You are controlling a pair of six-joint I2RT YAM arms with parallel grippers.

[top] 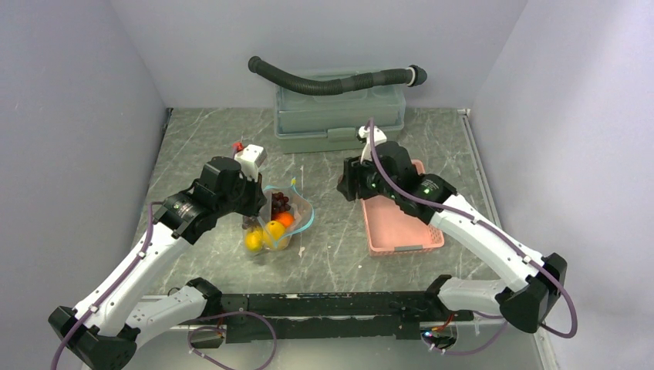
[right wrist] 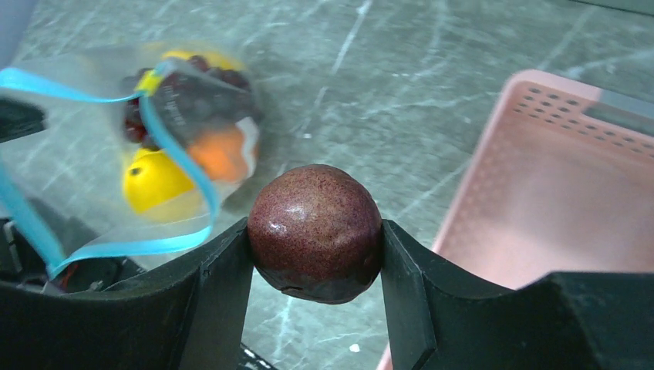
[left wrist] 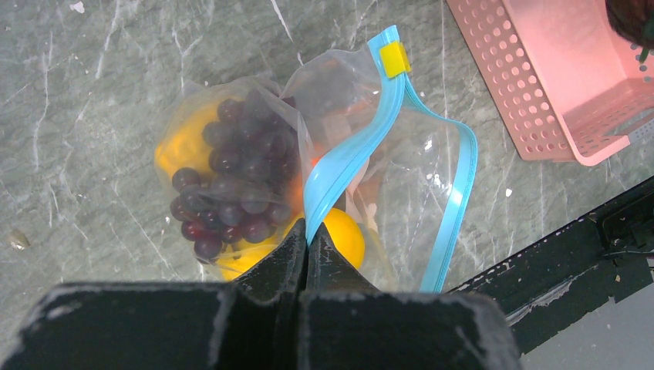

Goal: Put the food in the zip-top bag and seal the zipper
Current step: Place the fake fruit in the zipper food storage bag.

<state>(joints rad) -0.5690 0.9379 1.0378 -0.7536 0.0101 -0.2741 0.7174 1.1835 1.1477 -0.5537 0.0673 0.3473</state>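
Teal zipper (left wrist: 347,162) pinched in left claw (left wrist: 307,239); right claw (right wrist: 316,250) clamps maroon ball (right wrist: 315,223) beside basket (right wrist: 555,200) edge.

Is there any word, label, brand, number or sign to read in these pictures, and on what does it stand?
There are none. The clear bag, its blue strip, the yellow tab on it, the pink basket and the grey box at the back show no writing that can be read.

Grey-green lidded box (top: 339,116) stands at the far edge of the table (top: 200,146). Black ribbed hose (top: 332,82) lies on the box. Pink slotted basket (top: 401,227) sits in front of the box, to its right.
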